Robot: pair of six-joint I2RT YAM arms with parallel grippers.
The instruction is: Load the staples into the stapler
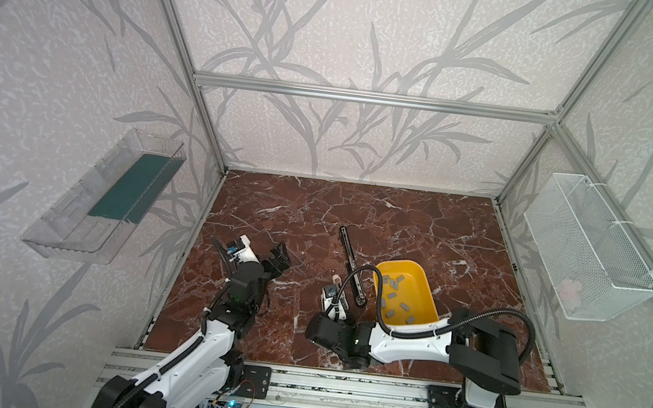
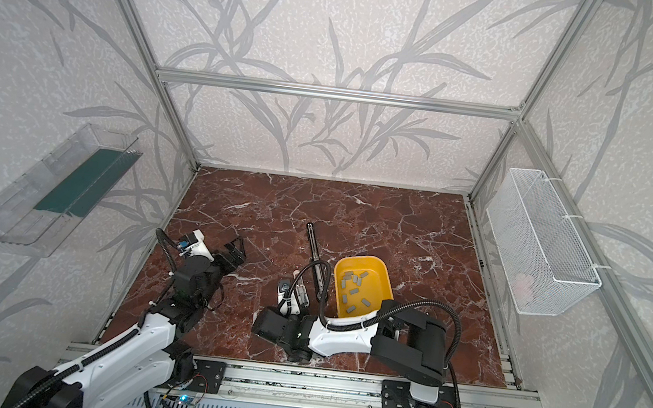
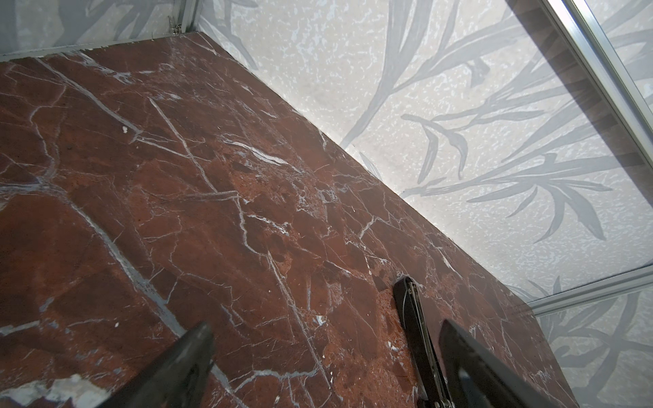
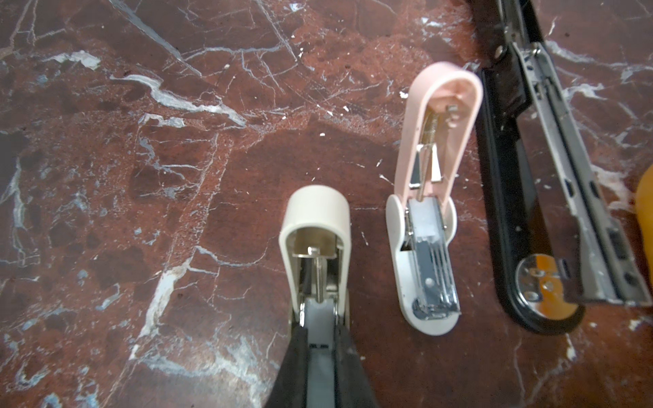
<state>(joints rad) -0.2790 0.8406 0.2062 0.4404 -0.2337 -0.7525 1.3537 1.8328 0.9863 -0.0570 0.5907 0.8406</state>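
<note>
left jaws wide, empty; right jaws clamped on cream stapler (image 4: 314, 240) — staples (image 1: 391, 295) in yellow tub (image 1: 424, 291)

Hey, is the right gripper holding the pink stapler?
No, the right gripper is shut on the cream stapler; the pink stapler lies free beside it.

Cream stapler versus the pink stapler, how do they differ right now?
The cream stapler has a cream lid; the pink stapler has a pink lid over a white base. The cream stapler is clamped in the right gripper; the pink stapler lies free on the table. Both are flipped open, springs showing.
</note>
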